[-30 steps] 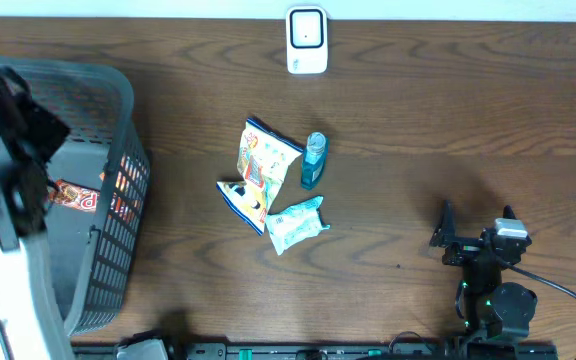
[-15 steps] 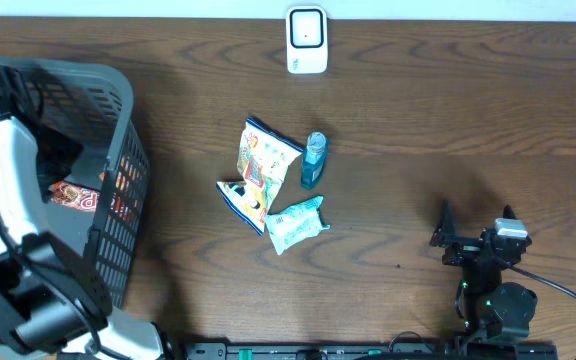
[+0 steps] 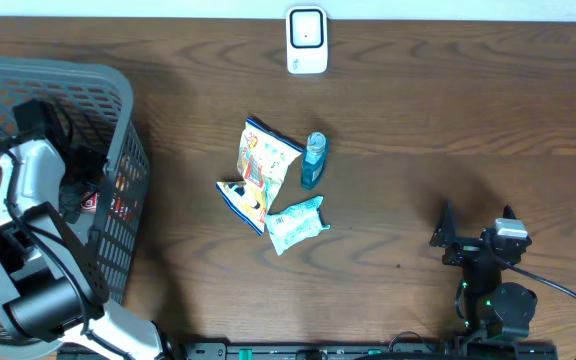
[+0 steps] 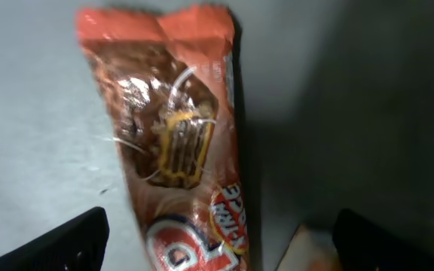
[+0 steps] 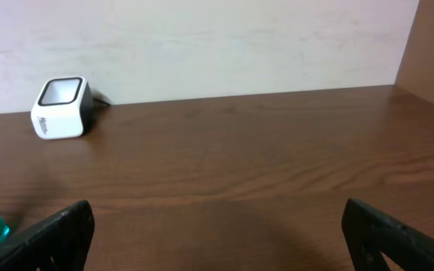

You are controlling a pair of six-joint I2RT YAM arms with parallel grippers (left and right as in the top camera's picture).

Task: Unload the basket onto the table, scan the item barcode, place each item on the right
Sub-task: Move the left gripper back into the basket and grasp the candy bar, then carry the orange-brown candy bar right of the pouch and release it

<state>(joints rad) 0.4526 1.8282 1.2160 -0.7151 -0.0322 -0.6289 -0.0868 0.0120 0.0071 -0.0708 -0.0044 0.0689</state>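
Against the pale wall, a scanner sits on the wooden table.

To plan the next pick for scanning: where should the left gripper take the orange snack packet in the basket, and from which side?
Probably across its narrow middle, from straight above: the orange snack packet lies flat on the basket floor, and the open left gripper hangs over it, a finger either side.

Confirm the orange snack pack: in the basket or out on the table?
In the basket. The orange snack pack lies flat on its grey floor, below the open left gripper.
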